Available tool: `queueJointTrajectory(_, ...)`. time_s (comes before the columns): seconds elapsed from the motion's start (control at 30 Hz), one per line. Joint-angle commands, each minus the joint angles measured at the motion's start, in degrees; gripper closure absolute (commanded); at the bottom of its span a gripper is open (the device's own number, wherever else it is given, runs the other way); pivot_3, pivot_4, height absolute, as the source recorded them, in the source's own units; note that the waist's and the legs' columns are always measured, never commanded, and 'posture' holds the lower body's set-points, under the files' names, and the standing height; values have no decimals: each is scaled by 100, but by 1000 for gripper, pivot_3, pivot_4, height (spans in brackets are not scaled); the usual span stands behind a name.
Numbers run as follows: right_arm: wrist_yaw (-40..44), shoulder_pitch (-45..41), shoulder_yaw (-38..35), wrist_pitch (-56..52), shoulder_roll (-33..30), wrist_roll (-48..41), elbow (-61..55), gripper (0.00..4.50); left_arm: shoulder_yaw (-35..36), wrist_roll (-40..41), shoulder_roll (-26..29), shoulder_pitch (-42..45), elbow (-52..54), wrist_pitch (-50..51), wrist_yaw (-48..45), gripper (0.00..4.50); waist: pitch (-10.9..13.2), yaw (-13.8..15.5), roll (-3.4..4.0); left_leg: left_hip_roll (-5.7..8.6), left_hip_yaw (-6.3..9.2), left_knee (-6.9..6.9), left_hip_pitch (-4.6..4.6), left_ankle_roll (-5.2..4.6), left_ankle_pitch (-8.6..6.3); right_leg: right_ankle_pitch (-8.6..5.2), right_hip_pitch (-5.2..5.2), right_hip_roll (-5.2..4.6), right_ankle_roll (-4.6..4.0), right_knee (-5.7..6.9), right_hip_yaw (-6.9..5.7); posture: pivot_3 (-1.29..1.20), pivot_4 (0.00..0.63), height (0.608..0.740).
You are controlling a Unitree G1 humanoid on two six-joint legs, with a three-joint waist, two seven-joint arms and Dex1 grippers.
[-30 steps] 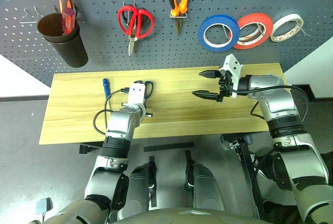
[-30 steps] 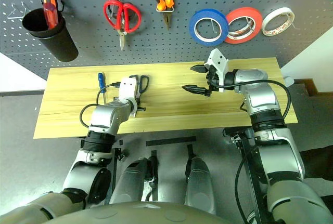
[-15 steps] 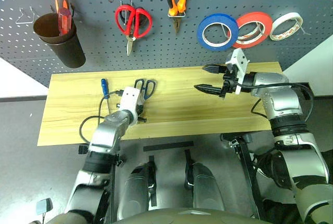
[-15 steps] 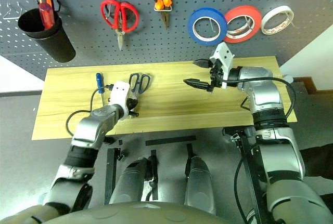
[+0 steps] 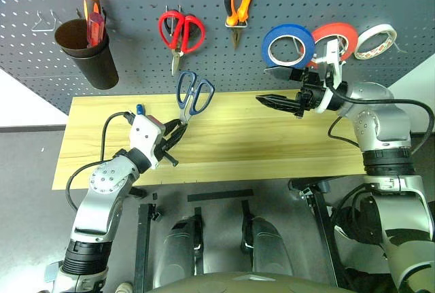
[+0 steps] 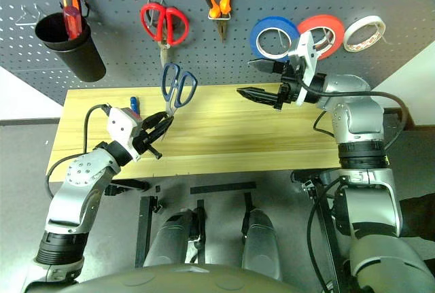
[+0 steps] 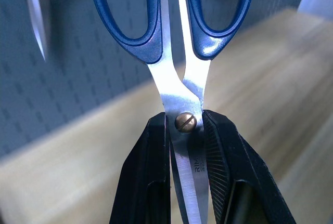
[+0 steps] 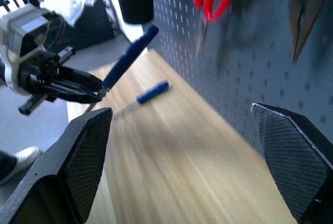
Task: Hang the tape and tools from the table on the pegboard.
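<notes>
My left gripper (image 5: 171, 136) is shut on the blades of the scissors (image 5: 193, 96), clamped beside the pivot screw (image 7: 186, 122). Their dark blue handles point up toward the pegboard (image 5: 136, 62), above the table (image 5: 272, 143). The blue-handled screwdriver (image 5: 139, 109) lies on the table behind that gripper, partly hidden by it. The blue tape (image 5: 288, 29) and the orange-and-black pliers (image 5: 236, 18) hang on the pegboard. Just below the blue tape, my right gripper (image 5: 262, 85) hangs open and empty, pointing left.
Red-handled scissors (image 5: 180, 29), a red tape ring (image 5: 336, 29) and a whitish tape ring (image 5: 375, 38) also hang on the board. A dark cup (image 5: 88, 55) at the far left holds an orange-red screwdriver (image 5: 92, 14). A bare hook (image 5: 44, 21) sits beside the cup.
My left gripper has lifted the scissors off the table and tipped them handles-up toward the board. The open right gripper has risen toward the blue tape.
</notes>
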State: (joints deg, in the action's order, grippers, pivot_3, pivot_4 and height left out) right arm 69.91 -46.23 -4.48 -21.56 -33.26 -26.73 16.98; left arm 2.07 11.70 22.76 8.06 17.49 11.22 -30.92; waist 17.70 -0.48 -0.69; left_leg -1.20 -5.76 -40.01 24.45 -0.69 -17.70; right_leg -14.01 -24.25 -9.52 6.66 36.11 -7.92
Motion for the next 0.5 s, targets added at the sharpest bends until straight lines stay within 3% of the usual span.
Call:
queueJointTrajectory(0.03,-57,-214,-328,-112,-47,-359,-334,0,260,-1,3,125,-15,-732,20,3957,-66,-2,-1,1,0,0,0,0,0,0,0,0,0,0,0,-21,150,740)
queueJointTrajectory(0.27,-104,-327,-393,-114,-66,-490,-430,0,221,-325,104,309,-638,-1816,-55,3957,-277,-13,-11,3,-2,0,-2,0,0,2,1,2,4,-1,0,-23,129,740)
queueJointTrajectory(0.5,-178,-329,-399,-110,-56,-539,-513,0,122,-641,-181,897,-1534,-2345,366,3957,-406,-22,-10,8,-2,-4,-4,0,2,8,6,3,7,0,2,-49,111,740)
